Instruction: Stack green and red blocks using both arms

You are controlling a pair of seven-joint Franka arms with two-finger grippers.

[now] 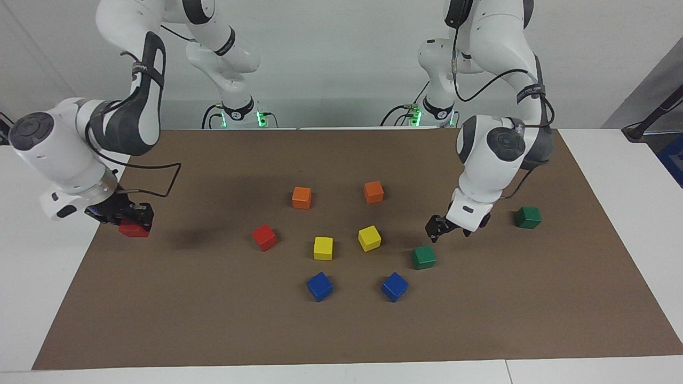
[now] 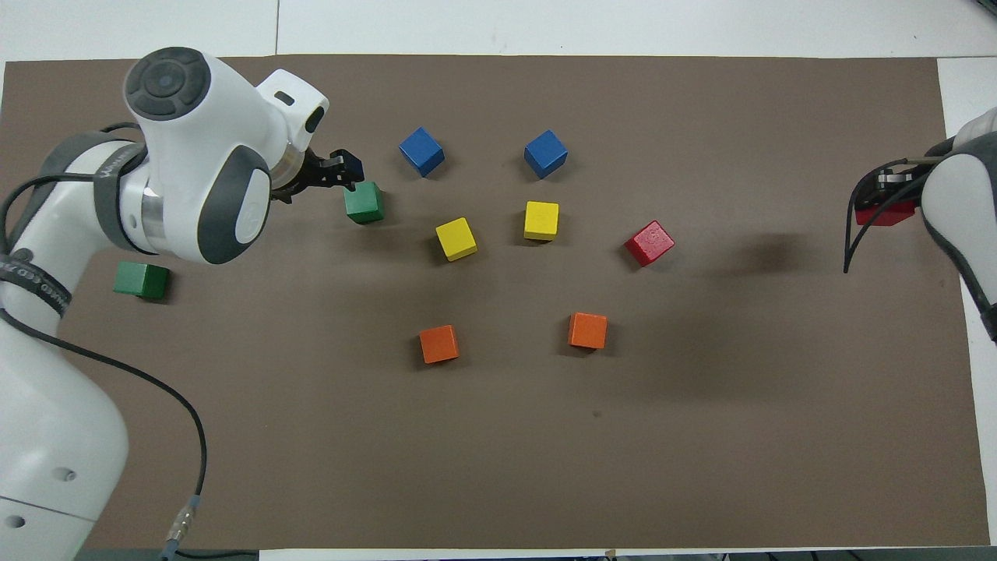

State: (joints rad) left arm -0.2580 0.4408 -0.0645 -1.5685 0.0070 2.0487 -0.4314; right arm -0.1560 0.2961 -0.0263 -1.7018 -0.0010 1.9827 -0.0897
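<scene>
The right arm bends down at the left edge of the facing view, wrist angled low, its gripper [image 1: 130, 216] up in the air with the fingers set either side of a red block [image 1: 133, 229]. The left arm folds at centre right, wrist tipped forward, its gripper [image 1: 436, 228] hanging low in the air.

red blocks: two, one [image 1: 264, 237] on the mat, one [image 1: 133, 230] in a gripper
green blocks: two [image 1: 424, 257] [image 1: 528, 217]
orange blocks: two [image 1: 301, 197] [image 1: 373, 191]
yellow blocks: two [image 1: 323, 248] [image 1: 369, 238]
blue blocks: two [image 1: 319, 286] [image 1: 394, 286]
robot arms: two
</scene>
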